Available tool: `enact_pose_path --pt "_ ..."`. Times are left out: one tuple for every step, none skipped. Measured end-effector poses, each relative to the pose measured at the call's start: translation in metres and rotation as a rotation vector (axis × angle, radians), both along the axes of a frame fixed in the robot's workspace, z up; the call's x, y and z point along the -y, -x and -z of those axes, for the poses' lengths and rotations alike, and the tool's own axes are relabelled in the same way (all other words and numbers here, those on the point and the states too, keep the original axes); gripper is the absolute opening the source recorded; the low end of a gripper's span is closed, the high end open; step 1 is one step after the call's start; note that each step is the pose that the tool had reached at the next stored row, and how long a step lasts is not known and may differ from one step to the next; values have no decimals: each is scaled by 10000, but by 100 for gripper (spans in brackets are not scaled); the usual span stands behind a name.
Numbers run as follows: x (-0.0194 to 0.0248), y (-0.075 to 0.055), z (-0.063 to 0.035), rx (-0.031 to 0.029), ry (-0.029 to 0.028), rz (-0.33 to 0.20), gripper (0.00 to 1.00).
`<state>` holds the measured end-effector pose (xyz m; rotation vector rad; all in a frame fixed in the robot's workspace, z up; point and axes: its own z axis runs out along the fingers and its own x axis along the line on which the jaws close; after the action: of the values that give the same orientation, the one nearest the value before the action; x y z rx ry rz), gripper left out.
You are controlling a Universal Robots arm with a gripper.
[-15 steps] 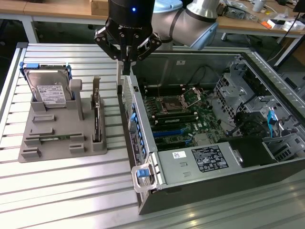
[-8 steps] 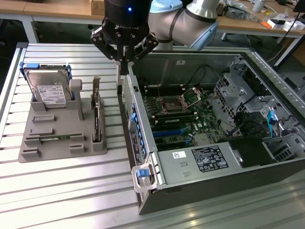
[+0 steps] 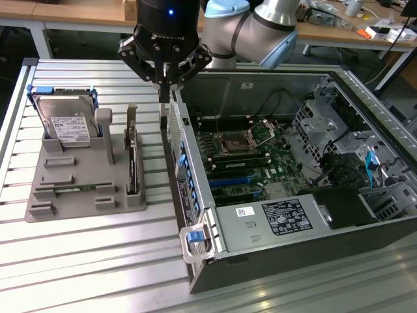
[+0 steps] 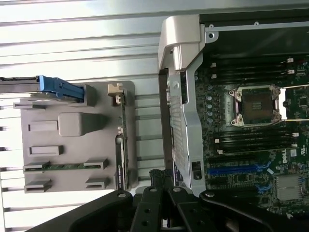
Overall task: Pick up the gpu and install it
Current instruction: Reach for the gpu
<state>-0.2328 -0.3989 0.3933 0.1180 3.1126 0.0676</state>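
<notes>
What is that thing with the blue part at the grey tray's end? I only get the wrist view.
Observer: A silver hard drive with a white label, propped up in the tray.
Operator: What carries the pincer?
Observer: A black wrist with a blue light lit, on a silver-and-blue arm.
Operator: What else sits in the case, past the board?
Observer: A power supply with a labelled top, near a blue latch.
</notes>
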Motion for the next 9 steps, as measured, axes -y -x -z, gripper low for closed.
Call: enact_pose_path --pt "0 15 0 0 0 -1 11" --pt "0 29 0 0 0 0 11" --pt "0 43 0 1 0 0 11" --pt "0 64 0 1 -1 0 11" --pt "0 75 0 1 0 0 11" --pt "0 91 0 1 0 1 11" --pt "0 112 1 1 -1 1 11" --pt "0 129 0 1 -1 0 11" --pt "0 150 1 1 -1 0 11"
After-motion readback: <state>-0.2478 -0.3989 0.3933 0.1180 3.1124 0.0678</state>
